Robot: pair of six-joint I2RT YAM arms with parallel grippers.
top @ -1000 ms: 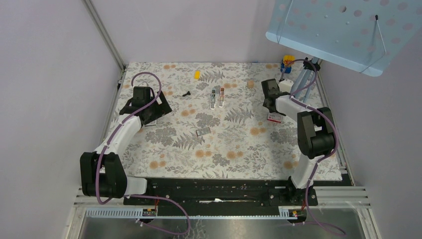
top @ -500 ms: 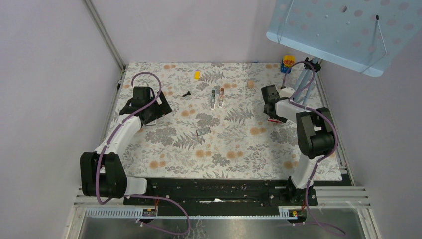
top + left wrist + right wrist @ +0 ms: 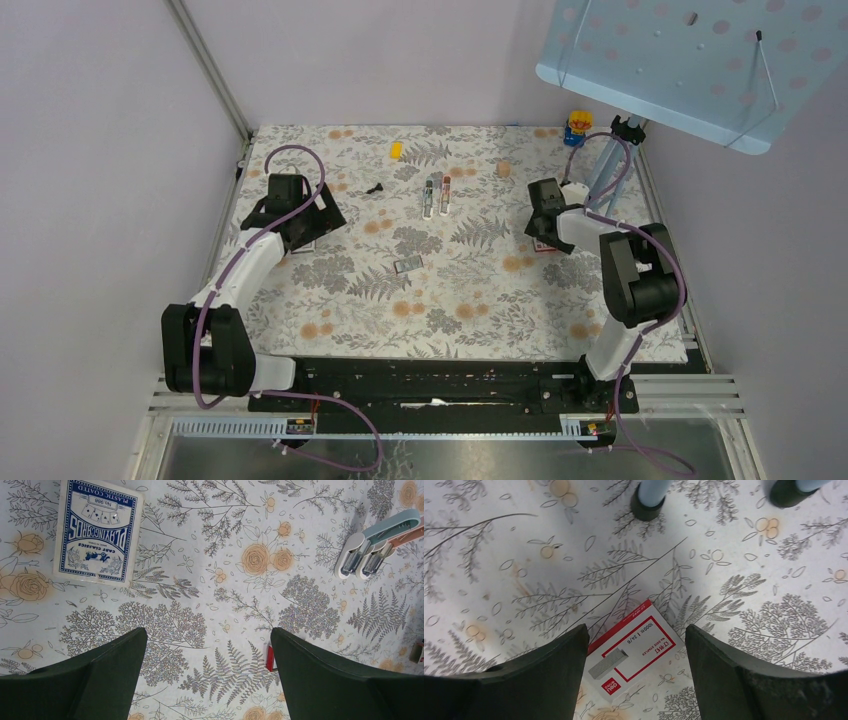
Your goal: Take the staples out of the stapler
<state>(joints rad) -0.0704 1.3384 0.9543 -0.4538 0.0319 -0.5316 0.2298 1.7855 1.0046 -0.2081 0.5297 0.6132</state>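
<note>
The right gripper [image 3: 635, 632] hovers spread wide over the red staple box [image 3: 640, 655], while the left gripper [image 3: 207, 632] gapes above the floral tablecloth [image 3: 225, 535].

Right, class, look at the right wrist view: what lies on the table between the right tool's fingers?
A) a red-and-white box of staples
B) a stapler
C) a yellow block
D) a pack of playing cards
A: in the right wrist view, the red-and-white box of staples lies flat on the table in the gap of the open right tool, and its label says staples.
</note>
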